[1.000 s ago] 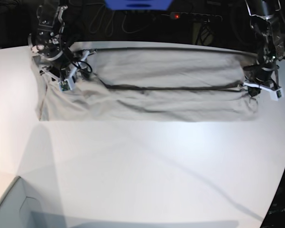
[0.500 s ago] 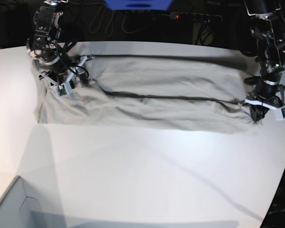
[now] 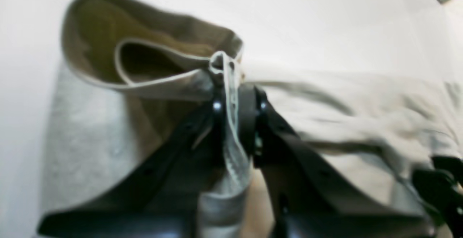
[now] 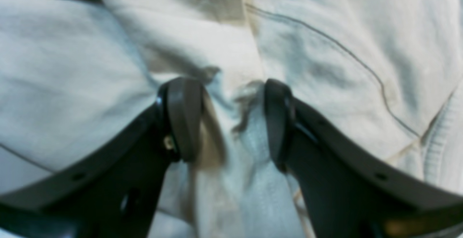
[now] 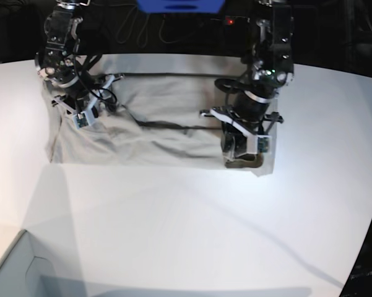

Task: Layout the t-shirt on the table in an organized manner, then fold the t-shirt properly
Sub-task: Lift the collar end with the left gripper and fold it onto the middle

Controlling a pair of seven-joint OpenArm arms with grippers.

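left jaws are pinched tight on a hem edge of the shirt (image 3: pixel 231 86); left gripper (image 3: pixel 237 102) holds a thin white seam standing up between its pads, with a loop of cloth hanging open just beyond it. right jaws stand apart: right gripper (image 4: pixel 231 122) has its two fingers (image 4: pixel 182 118) pressed down on bunched cloth with a ridge of fabric between them, so it reads as pinning or about to pinch, not a closed grip.

big change: a second ago the left arm was out at the far end of the shirt in the base view, with the cloth stretched long across the table (image 5: pixel 173 235). now left gripper (image 5: pixel 242 148) has swept across toward the middle, carrying that end with it. shirt (image 5: pixel 155 133) now covers much less width, and its carried end is doubled over the middle part, with a dark fold shadow under the gripper. right gripper (image 5: pixel 83 114) barely moved, same corner, anchoring the other end.

meaning, as a judgement: layout looks finished and the first fold is under way, one end brought over the body. carried edge is not laid flat yet, cloth there is lumpy and wrinkled. next would likely be lowering and releasing that hem square to the lower edge. risk: fold lands skewed or drags the layer below.

grey box (image 5: pixel 12 272) at near corner, well apart from everything.
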